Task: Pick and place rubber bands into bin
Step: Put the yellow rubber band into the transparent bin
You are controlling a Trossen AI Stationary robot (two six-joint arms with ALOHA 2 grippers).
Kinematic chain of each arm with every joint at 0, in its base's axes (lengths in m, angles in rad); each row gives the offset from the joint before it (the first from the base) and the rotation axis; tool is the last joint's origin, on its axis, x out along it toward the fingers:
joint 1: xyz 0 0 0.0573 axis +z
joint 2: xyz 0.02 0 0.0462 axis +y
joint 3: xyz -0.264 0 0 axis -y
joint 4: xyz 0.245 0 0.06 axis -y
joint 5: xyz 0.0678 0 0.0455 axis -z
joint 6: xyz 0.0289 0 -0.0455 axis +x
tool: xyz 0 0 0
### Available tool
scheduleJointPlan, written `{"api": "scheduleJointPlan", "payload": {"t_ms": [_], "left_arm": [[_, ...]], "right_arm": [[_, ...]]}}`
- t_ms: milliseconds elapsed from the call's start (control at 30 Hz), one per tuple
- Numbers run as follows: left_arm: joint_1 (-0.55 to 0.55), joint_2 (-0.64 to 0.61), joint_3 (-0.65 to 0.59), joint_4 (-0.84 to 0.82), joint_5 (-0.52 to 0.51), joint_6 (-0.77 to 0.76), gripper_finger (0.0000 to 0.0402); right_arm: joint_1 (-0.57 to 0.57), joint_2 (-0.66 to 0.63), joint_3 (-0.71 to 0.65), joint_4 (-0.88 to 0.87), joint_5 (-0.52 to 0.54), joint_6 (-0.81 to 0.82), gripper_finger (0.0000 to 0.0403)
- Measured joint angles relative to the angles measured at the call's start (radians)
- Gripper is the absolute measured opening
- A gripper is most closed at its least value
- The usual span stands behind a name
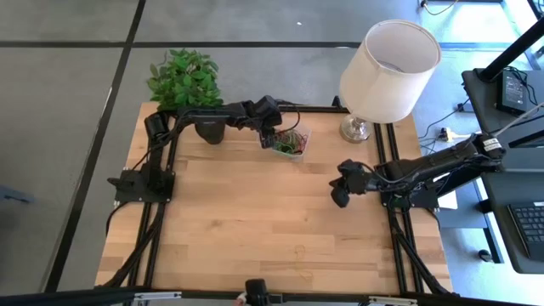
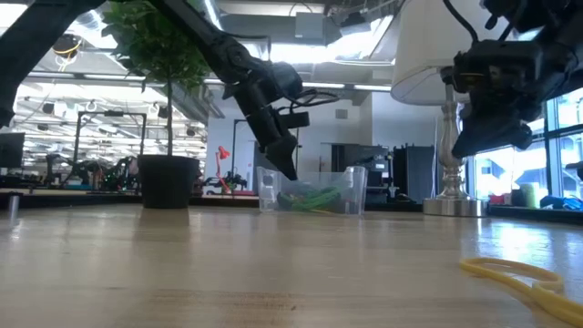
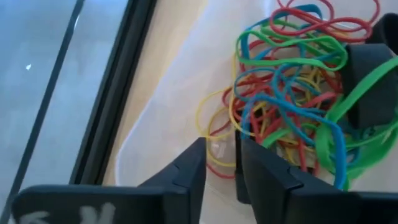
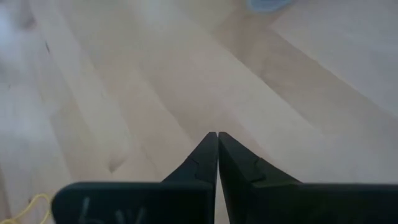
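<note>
A floppy tangle of thin rubber bands (image 3: 292,93) fills the clear plastic bin (image 1: 291,143). The left gripper (image 3: 222,160) hangs over it, fingers slightly parted, empty. The right gripper (image 4: 217,144), fingers closed, hovers above the bare wooden surface (image 1: 255,221).

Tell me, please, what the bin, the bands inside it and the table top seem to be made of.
The bin looks like clear, glossy plastic: the room behind shows through its walls. The bands look like thin, smooth rubber in red, green, blue and yellow, lying in loose, floppy tangled loops. The table top looks like pale wood with a satin finish: joined strips and grain show.
</note>
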Motion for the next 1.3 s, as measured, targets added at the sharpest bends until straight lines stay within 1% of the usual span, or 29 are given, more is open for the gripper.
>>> {"api": "scheduleJointPlan", "payload": {"t_ms": [133,267,333,433,533,667,800,900,1000,1100,1200,1300], "left_arm": [[-0.016,-0.020,0.000,-0.011,-0.007,0.011,0.0116],[-0.059,-0.091,0.000,-0.016,-0.010,0.005,0.0114],[-0.092,-0.132,0.000,-0.019,-0.011,0.017,0.0100],[-0.165,-0.186,0.001,-0.027,-0.010,0.017,0.0060],[-0.247,-0.220,0.001,-0.030,-0.009,-0.059,0.0013],[-0.357,-0.234,0.001,-0.031,0.005,-0.189,0.0004],[-0.460,-0.234,-0.001,-0.039,0.019,-0.261,0.0002],[-0.531,-0.234,-0.049,-0.004,-0.023,-0.317,0.0002],[-0.582,-0.235,-0.116,0.002,-0.077,-0.386,0.0001],[-0.621,-0.245,-0.195,0.028,-0.085,-0.420,0.0002],[-0.647,-0.259,-0.273,0.108,-0.067,-0.422,0.0001],[-0.659,-0.305,-0.350,0.165,-0.067,-0.404,0.0001]], "right_arm": [[-0.016,0.000,0.000,-0.002,0.000,-0.001,0.0018],[-0.023,0.000,0.000,-0.002,0.000,-0.003,0.0018],[-0.024,0.000,0.000,-0.002,0.000,-0.003,0.0018],[-0.024,0.000,0.000,-0.003,0.000,-0.026,0.0018],[-0.024,0.000,0.000,-0.002,0.000,-0.052,0.0018],[-0.024,0.000,0.000,0.026,0.000,-0.062,0.0009],[-0.010,0.000,0.000,0.087,-0.024,-0.161,0.0004],[0.010,0.000,0.000,0.138,-0.030,-0.214,0.0003],[0.036,0.006,0.011,0.155,-0.029,-0.206,0.0002],[0.079,0.036,0.046,0.148,-0.030,-0.190,0.0002],[0.130,0.100,0.115,0.107,-0.030,-0.185,0.0001],[0.175,0.204,0.224,0.039,-0.031,-0.168,0.0001]]}}
